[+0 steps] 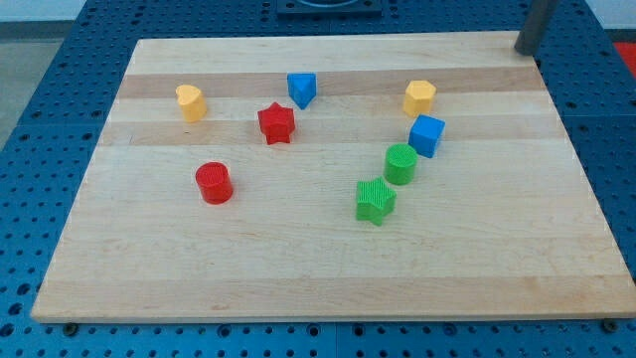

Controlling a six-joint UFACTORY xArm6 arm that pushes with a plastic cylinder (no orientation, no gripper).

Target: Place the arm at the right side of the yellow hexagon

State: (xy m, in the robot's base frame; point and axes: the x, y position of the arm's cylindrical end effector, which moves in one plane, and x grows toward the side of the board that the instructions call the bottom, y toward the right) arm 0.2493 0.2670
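The yellow hexagon [419,97] sits on the wooden board [318,268] at the upper right. My tip [524,51] is at the board's top right corner, well to the right of the hexagon and a little above it, touching no block. A blue cube [426,135] lies just below the hexagon. A second yellow block [191,101], which looks heart-shaped, is at the upper left.
A blue triangle [302,89] and a red star [276,123] are at the top middle. A red cylinder [214,183] is at the left. A green cylinder [400,163] and a green star [375,201] lie below the blue cube.
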